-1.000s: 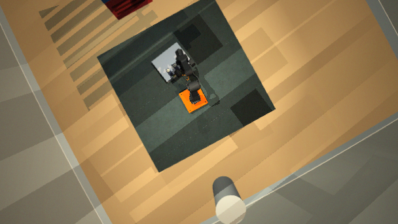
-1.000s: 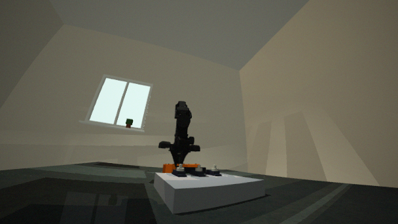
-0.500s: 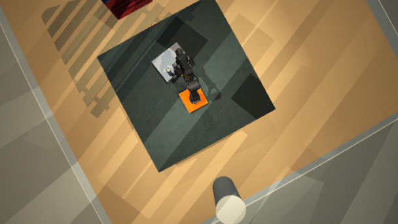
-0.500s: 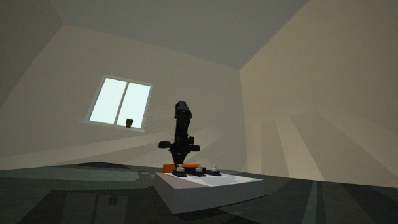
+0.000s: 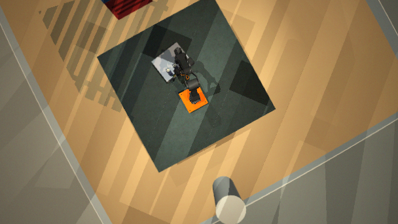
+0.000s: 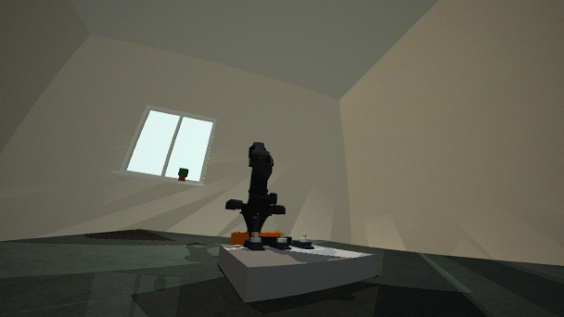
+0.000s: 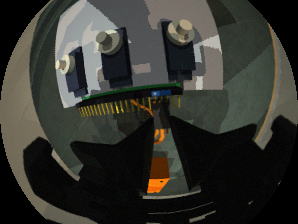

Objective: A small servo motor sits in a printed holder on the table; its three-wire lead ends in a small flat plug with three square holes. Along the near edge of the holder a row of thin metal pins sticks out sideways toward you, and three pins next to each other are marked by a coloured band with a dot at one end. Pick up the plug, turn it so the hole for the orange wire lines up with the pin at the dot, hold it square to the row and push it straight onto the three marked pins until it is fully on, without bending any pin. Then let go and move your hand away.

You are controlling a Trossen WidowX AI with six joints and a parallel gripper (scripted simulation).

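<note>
The pale holder block (image 5: 160, 62) (image 6: 288, 278) (image 7: 145, 55) carries dark servos with white horns. In the wrist view a row of gold pins (image 7: 107, 108) sticks out from its near edge, with a blue band (image 7: 161, 93) near the row's right end; the pale dot is at the band's left end. My gripper (image 7: 161, 120) is shut on the dark plug (image 7: 161, 111), just in front of the pins by the band. Whether the plug touches or covers any pin cannot be told. Its holes are hidden. The orange lead (image 7: 142, 106) runs from the holder edge toward the plug and loops between my fingers.
The arm's orange base plate (image 5: 190, 107) (image 6: 238, 238) (image 7: 158, 185) stands close behind the gripper. A dark green mat (image 5: 173, 137) lies under everything. A red object (image 5: 127, 10) is beyond the mat, and a grey cylinder (image 5: 230, 209) stands off its near side.
</note>
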